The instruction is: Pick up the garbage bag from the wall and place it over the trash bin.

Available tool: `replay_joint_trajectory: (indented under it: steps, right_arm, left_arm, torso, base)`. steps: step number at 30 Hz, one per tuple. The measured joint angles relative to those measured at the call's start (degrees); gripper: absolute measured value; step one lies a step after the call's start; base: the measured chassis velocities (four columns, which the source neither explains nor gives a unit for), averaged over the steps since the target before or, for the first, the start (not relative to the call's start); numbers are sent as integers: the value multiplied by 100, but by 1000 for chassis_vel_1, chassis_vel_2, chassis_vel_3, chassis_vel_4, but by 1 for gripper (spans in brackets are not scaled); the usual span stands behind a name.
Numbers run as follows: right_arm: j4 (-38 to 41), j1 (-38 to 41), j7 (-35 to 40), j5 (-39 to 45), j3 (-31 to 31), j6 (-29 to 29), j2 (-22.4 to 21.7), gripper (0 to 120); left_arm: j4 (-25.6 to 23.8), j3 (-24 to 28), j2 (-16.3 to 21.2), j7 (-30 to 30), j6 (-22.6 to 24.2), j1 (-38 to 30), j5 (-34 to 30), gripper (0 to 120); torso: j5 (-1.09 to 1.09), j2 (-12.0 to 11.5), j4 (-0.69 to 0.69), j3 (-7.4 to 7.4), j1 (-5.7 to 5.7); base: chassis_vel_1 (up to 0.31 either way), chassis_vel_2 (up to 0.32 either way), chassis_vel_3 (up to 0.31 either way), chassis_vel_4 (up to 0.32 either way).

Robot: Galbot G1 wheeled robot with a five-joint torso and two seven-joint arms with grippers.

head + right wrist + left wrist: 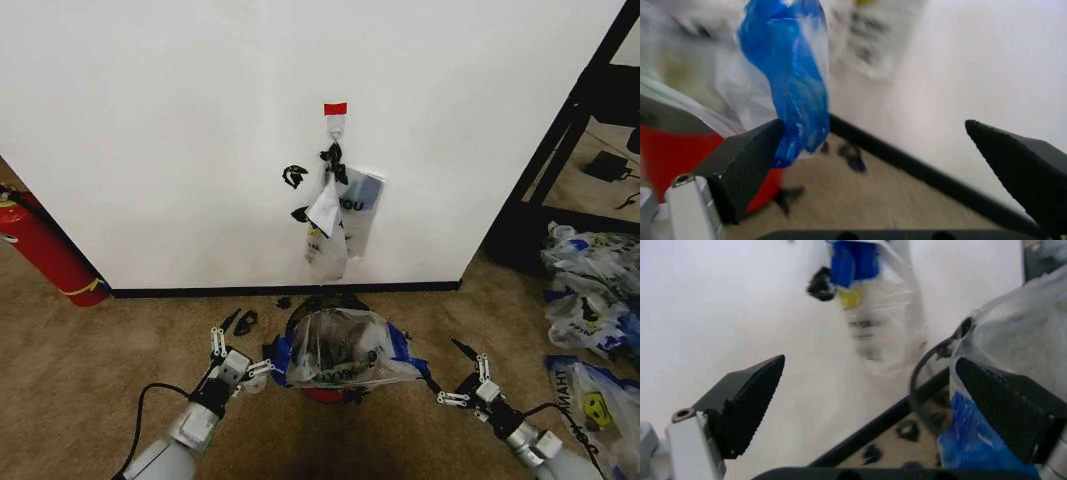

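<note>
Right gripper (873,145) open, its two dark fingers (750,160) spread wide apart with nothing between them. Blue patch of the garbage bag (793,85) hangs just beside one finger, clear plastic around it. Red base of the trash bin (680,150) sits under the bag. Beyond: white wall (987,65), black baseboard (920,167), tan carpet (860,210) with small dark scraps (852,156).
</note>
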Motion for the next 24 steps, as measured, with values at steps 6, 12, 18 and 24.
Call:
replay_joint_trajectory:
  steps: [6, 12, 18, 24]
  right_arm:
    - [-99, 69, 1564, -98, -408, -48, 557, 100]
    - [434, -89, 3083, 536, -845, -527, 797, 100]
    - [1580, -431, 5090, 1650, -1208, -2143, 732, 100]
    - [1497, -500, 4513, 1409, -1235, -2062, 695, 100]
  left_arm:
    - [329, 279, -120, 817, -10, -596, -537, 100]
    - [523, 445, -154, 1145, -16, -1005, -781, 100]
    - [673, 506, -103, 1250, 61, -1399, -1025, 100]
    - [770, 661, -66, 1336, 73, -1577, -1107, 100]
  torso:
    - [1, 0, -1, 0, 0]
    - [0, 0, 0, 0, 0]
    - [-1, 0, -1, 0, 0]
    - [-1, 0, 0, 0, 0]
  base:
    - [0, 0, 0, 0]
    - [0, 0, 0, 0]
    - [0, 0, 0, 0]
    - [0, 0, 0, 0]
